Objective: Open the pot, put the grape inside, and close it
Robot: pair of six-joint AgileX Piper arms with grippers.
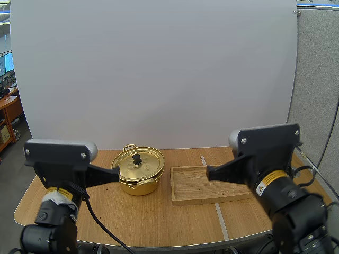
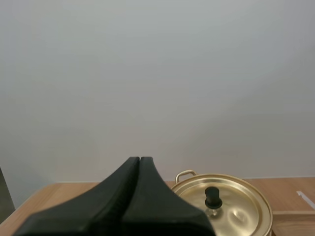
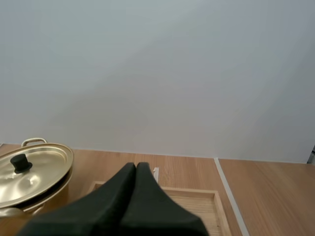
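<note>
A golden pot (image 1: 139, 180) with its lid (image 1: 140, 162) on and a black knob (image 1: 136, 158) stands left of the table's middle. My left gripper (image 1: 116, 173) is shut on nothing, its tip just left of the pot's rim. My right gripper (image 1: 210, 171) is shut too, hanging over the wooden tray (image 1: 209, 185). In the left wrist view the shut fingers (image 2: 139, 162) point past the lidded pot (image 2: 222, 202). The right wrist view has its shut fingers (image 3: 136, 167) above the tray (image 3: 199, 201), with the pot (image 3: 32, 169) off to the side.
The wooden tray lies right of the pot with nothing on it. A strip of white tape (image 1: 214, 203) runs across the table under the tray. A white backdrop stands behind the table. Bare tabletop lies in front of the pot.
</note>
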